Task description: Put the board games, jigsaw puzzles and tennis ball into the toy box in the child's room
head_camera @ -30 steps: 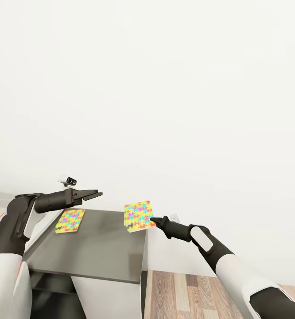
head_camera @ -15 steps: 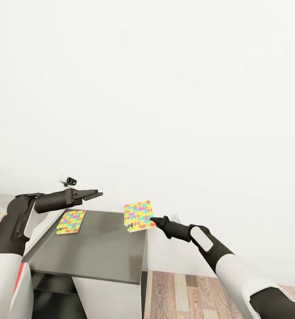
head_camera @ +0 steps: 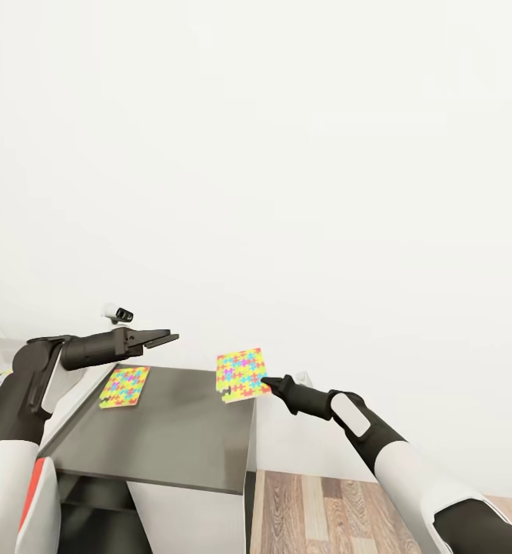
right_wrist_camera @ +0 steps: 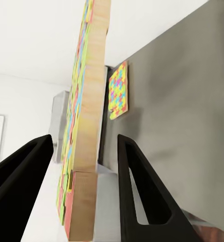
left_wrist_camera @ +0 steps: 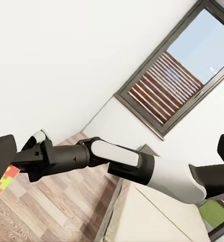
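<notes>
Two jigsaw puzzles show from the head: one [head_camera: 124, 386] flat on the dark table [head_camera: 171, 438], one [head_camera: 241, 375] lifted upright, pinched by the right gripper [head_camera: 267, 382]. Its wooden edge [right_wrist_camera: 87, 151] shows between those fingers. Left gripper [head_camera: 162, 338] hovers wide open. Little has changed since before.

One multicoloured jigsaw puzzle [head_camera: 124, 386] flat on the dark table [head_camera: 171, 438], another [head_camera: 241, 374] upright above its edge.
</notes>
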